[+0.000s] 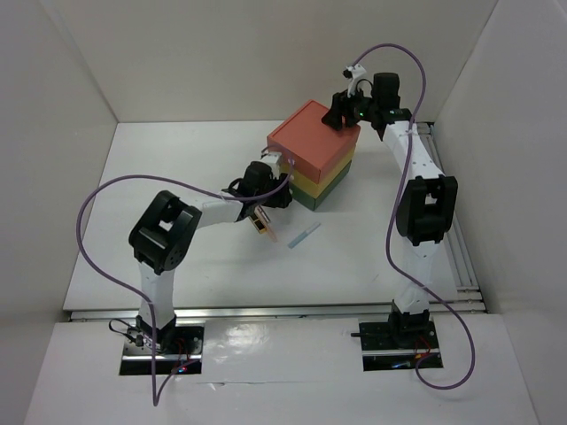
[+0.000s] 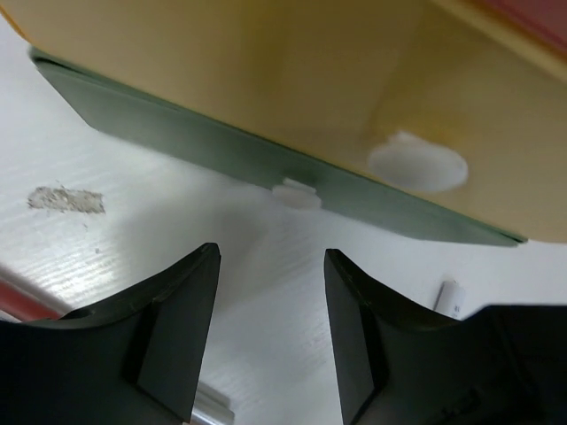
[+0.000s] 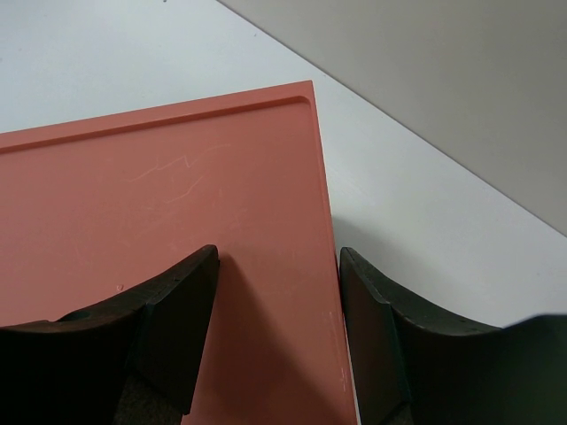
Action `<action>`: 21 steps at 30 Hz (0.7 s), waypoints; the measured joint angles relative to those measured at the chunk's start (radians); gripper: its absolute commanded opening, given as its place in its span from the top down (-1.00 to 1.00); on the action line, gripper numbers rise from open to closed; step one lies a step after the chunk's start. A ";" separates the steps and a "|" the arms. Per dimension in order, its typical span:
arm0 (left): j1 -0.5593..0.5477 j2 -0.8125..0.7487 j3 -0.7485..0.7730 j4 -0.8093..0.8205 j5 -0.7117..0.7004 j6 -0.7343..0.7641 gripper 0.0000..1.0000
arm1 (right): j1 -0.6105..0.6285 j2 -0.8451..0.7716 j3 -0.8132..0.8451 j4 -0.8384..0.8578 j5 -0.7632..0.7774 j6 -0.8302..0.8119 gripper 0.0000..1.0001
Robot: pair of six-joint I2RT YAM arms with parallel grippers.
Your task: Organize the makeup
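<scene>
The coral-yellow-green drawer box (image 1: 312,152) stands mid-table with its drawers shut. My left gripper (image 1: 269,184) is open and empty, low at the box's front-left face. In the left wrist view it (image 2: 271,257) faces the yellow drawer's white knob (image 2: 416,165) and the green drawer's small tab (image 2: 297,194). My right gripper (image 1: 342,116) is open above the box's far right corner. In the right wrist view it (image 3: 278,257) straddles the coral lid's edge (image 3: 314,168). A pale blue stick (image 1: 304,235) and a small dark-orange item (image 1: 260,223) lie on the table. A pink stick and another slim tube lie by my left gripper.
White walls close in the table at the left, back and right. A small white tube end (image 2: 450,297) lies on the table beside my left gripper. A scuff mark (image 2: 66,201) is on the tabletop. The arm bases stand at the near edge.
</scene>
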 measured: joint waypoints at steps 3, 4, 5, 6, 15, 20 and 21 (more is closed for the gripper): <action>0.016 0.011 0.010 0.022 0.008 -0.003 -0.24 | -0.002 -0.002 -0.007 0.009 -0.006 0.001 -0.26; 0.019 0.012 0.010 0.032 0.014 -0.004 -0.24 | -0.002 -0.002 -0.008 0.010 -0.008 0.001 -0.26; 0.022 0.014 0.010 0.046 0.020 -0.005 -0.21 | -0.002 -0.002 -0.010 0.012 -0.010 0.001 -0.26; 0.023 0.014 0.010 0.056 0.026 -0.007 -0.21 | -0.003 -0.002 -0.011 0.014 -0.011 0.001 -0.26; 0.038 0.037 0.009 0.134 0.082 -0.038 -0.06 | -0.004 -0.008 -0.020 0.018 -0.011 0.004 -0.26; 0.048 0.047 0.009 0.190 0.090 -0.087 -0.03 | -0.004 -0.010 -0.022 0.018 -0.010 0.007 -0.26; 0.050 0.050 0.006 0.201 0.090 -0.094 -0.03 | -0.004 -0.012 -0.025 0.019 -0.010 0.006 -0.26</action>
